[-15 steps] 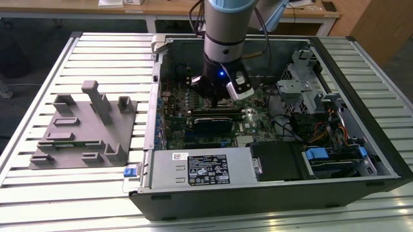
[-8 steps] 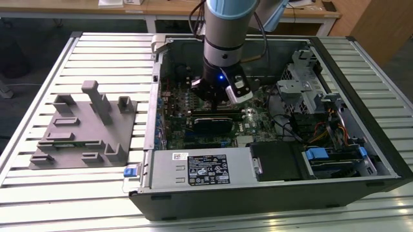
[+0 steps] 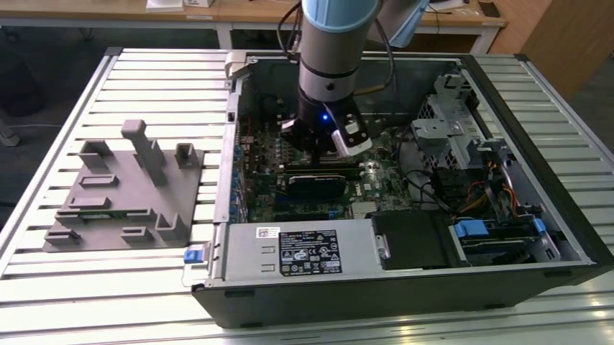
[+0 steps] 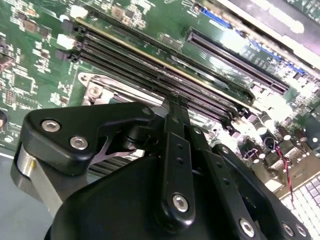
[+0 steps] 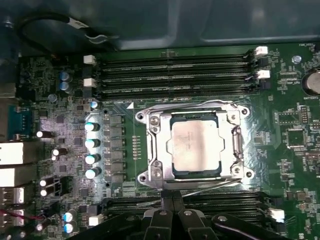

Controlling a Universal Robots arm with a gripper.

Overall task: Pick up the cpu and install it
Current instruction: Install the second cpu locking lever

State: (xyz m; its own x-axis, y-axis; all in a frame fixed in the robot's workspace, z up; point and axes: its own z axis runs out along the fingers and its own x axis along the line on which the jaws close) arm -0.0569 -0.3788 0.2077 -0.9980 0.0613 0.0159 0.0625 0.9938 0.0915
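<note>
The cpu [image 5: 195, 144] sits flat in the motherboard's metal-framed socket [image 5: 235, 145], silvery face up, and the gripper [image 5: 172, 202] hangs just beside the frame's edge, fingers drawn together, gripping nothing. Memory slots [image 5: 175, 75] run along the socket's far side, more slots [image 4: 165, 80] lie right under the fingers, and the open computer case [image 3: 537, 165] walls it all in
</note>
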